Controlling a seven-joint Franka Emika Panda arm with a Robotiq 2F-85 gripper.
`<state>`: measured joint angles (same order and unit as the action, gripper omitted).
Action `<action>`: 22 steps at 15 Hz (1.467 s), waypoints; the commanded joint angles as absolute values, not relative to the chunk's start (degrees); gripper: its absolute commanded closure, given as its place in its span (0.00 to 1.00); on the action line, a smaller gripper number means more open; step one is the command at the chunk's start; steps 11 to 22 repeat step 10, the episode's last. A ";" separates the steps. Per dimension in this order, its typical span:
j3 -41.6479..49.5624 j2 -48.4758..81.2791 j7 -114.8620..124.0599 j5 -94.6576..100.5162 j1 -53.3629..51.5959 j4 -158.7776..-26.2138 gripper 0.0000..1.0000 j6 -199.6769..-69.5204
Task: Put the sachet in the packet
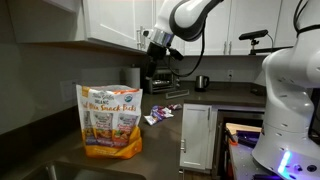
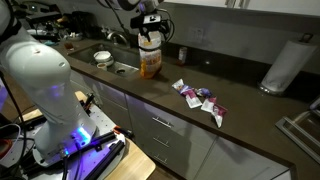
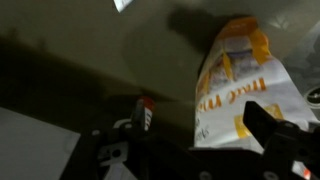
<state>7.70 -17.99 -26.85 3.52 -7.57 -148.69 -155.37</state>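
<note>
The packet [image 1: 110,124] is a large orange stand-up snack bag on the dark counter; it also shows in an exterior view [image 2: 150,62] and in the wrist view [image 3: 240,75]. Several small purple-blue and white sachets [image 1: 160,113] lie loose on the counter beside it, also seen in an exterior view [image 2: 203,99]. My gripper [image 1: 153,47] hangs above the packet's top [image 2: 150,27]. In the wrist view its fingers [image 3: 205,125] stand wide apart with the packet below them. A small red-and-white bit shows at one fingertip; I cannot tell what it is.
A sink [image 2: 120,66] with a white bowl [image 2: 102,57] lies beyond the packet. A paper towel roll [image 2: 285,65] stands at the counter's far end. A toaster oven [image 1: 160,76] and kettle [image 1: 202,82] stand at the back. A cabinet door [image 1: 196,138] hangs open below.
</note>
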 commanded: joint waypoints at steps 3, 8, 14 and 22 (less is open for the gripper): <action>7.21 -19.23 -25.61 10.73 0.77 -146.50 0.00 -134.26; 8.29 -20.50 -27.13 9.75 1.62 -144.40 0.00 -119.81; 8.18 -19.81 -26.01 9.34 1.13 -144.86 0.00 -121.90; 8.18 -19.81 -26.01 9.34 1.13 -144.86 0.00 -121.90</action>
